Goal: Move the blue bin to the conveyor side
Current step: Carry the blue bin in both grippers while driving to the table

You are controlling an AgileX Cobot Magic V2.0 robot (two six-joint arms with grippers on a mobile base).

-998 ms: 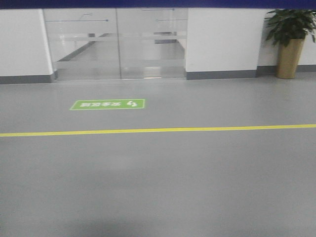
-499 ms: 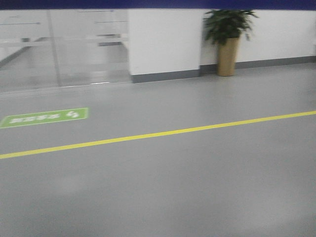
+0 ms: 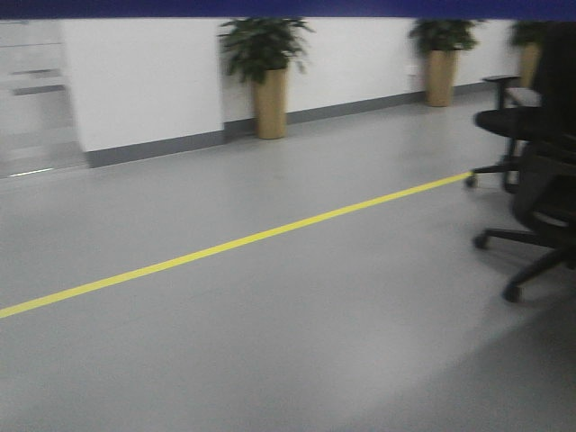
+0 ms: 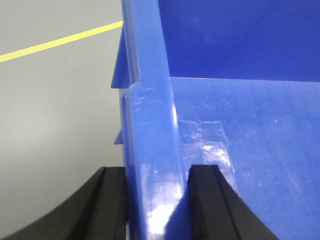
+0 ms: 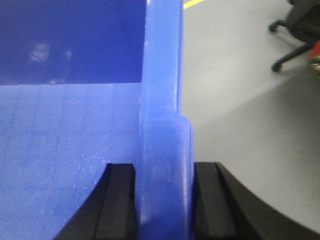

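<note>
The blue bin [image 4: 240, 125] fills both wrist views, its inside empty and held above the grey floor. My left gripper [image 4: 157, 200] is shut on the bin's left wall rim [image 4: 150, 125], one black finger [image 4: 107, 205] outside and the other inside. On the opposite wall, my right gripper [image 5: 165, 200] is shut on the blue bin [image 5: 65, 130] at its rim, with the outer finger [image 5: 212, 200] over the floor. The conveyor is out of view in every frame.
A yellow floor line [image 3: 234, 241] crosses the grey floor diagonally. Potted plants [image 3: 267, 81] stand along the white wall. A black office chair [image 3: 540, 180] stands at the right, its wheeled base [image 5: 295, 35] near the bin's right side. Glass doors [image 3: 31, 99] show far left.
The front view has swung to the right: the glass doors and green floor sign slid off to the left, and more plants and the office chair came in from the right.
</note>
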